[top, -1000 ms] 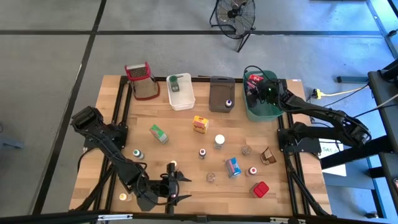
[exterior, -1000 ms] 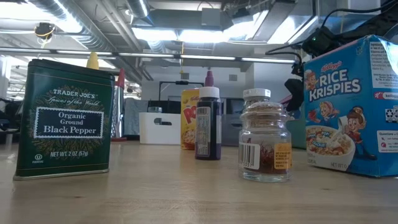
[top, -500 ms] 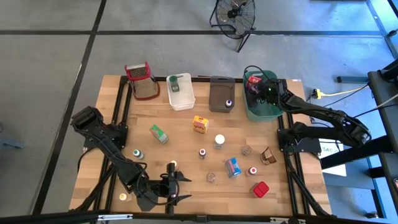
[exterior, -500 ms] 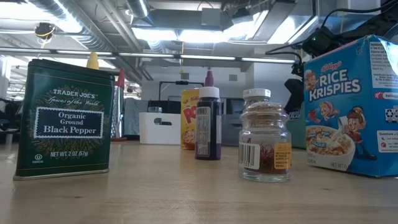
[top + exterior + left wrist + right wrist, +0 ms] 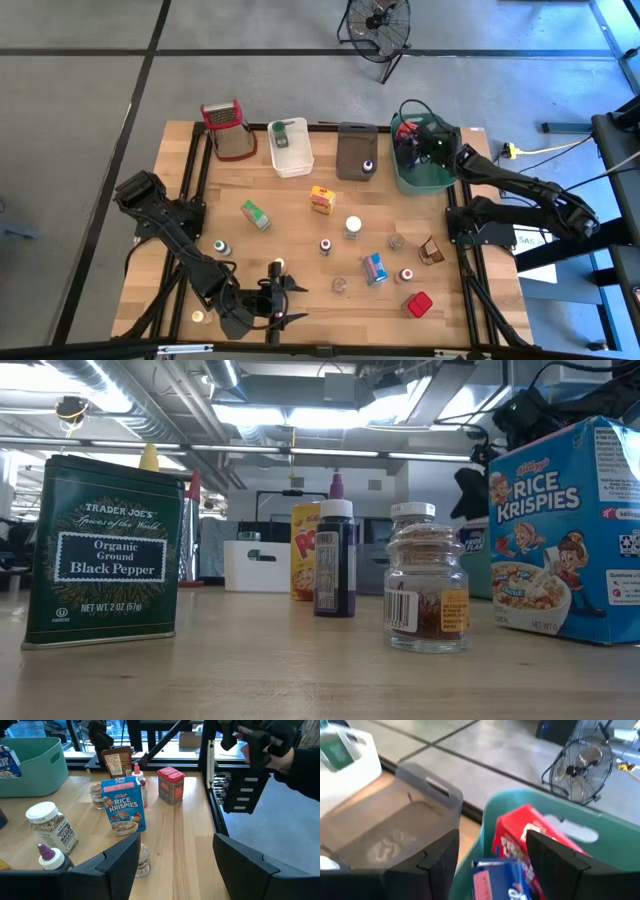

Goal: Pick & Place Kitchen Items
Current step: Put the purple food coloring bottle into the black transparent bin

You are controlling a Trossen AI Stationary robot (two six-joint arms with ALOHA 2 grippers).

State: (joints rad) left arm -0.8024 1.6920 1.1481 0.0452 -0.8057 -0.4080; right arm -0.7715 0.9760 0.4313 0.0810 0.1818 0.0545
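The left gripper [image 5: 283,300] waits raised at the wooden table's [image 5: 290,200] front edge, its dark fingers [image 5: 120,857] spread apart and empty. Scattered across the middle of the table stand the kitchen items, among them a blue Rice Krispies box [image 5: 375,267] and a small red tin [image 5: 418,304]. At the far right, the right gripper [image 5: 408,140] hangs over the green plastic tub [image 5: 425,180], fingers parted and grasping nothing, above a red box [image 5: 527,832] and a blue box [image 5: 500,877] lying inside.
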